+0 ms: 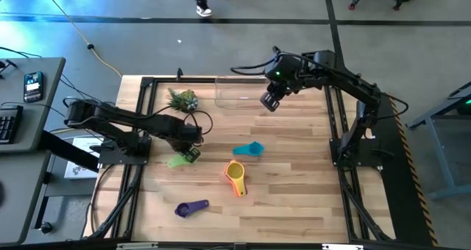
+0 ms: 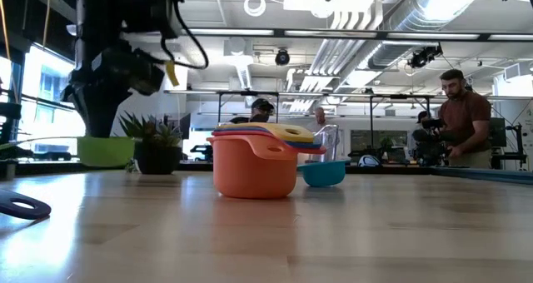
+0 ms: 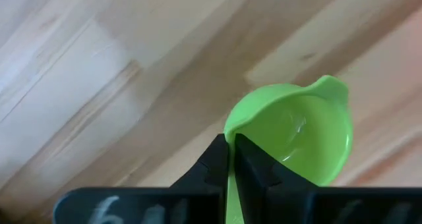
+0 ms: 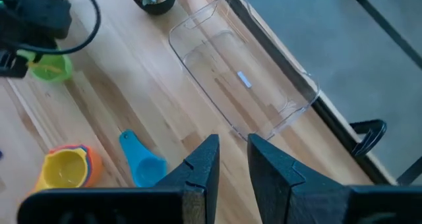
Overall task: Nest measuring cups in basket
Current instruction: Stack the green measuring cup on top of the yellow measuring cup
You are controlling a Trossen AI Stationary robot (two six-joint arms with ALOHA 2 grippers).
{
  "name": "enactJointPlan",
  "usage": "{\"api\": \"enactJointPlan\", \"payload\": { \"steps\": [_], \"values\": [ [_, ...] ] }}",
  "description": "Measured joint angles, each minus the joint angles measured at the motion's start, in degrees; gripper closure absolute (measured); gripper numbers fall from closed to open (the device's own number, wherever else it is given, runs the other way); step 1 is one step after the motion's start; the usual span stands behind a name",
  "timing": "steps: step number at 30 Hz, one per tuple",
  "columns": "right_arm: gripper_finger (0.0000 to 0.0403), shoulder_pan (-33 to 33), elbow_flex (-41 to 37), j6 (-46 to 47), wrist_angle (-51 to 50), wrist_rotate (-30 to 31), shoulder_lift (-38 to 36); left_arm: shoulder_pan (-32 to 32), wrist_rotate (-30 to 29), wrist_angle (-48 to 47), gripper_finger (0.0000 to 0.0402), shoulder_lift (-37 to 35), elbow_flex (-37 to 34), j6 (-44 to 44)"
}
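Observation:
My left gripper (image 1: 190,154) points down at the table's left and is shut on a green measuring cup (image 3: 297,132). An orange cup with a yellow one nested inside (image 1: 235,178) stands mid-table. A blue cup (image 1: 249,150) lies just beyond it, and a purple cup (image 1: 191,207) lies near the front edge. The clear basket (image 1: 239,93) rests flat at the far edge. My right gripper (image 4: 234,159) hangs open above the table beside the basket's near right corner, with nothing between its fingers. My left gripper pinches the green cup's rim between its two fingers. The fingers come from above, pointing down. The bowl's open side (image 3: 300,128) faces up. Whether the cup is clear of the table I cannot tell.
A small potted plant (image 1: 182,99) stands at the far left, between my left arm and the basket. Bare wood lies to the right of the cups and along the front edge. People stand in the room beyond the table.

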Motion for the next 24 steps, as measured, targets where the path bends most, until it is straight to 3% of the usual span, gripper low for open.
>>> {"api": "enactJointPlan", "payload": {
  "steps": [7, 15, 24],
  "values": [
    [0.0332, 0.8, 0.0, 7.2, 0.0, -1.1, 0.0, -2.8, -0.2, 0.1, 0.0397, 0.0, 3.5, 0.3],
    [0.0332, 6.6, -1.8, 14.3, 0.0, 0.4, 0.0, -7.3, -0.1, 0.3, 0.0397, 0.0, 6.7, -3.1],
    [0.0332, 14.6, -13.1, 26.0, 0.2, 0.0, 0.0, -11.3, 0.0, 0.9, 0.0396, 0.0, 9.0, -4.2]
  ]
}}
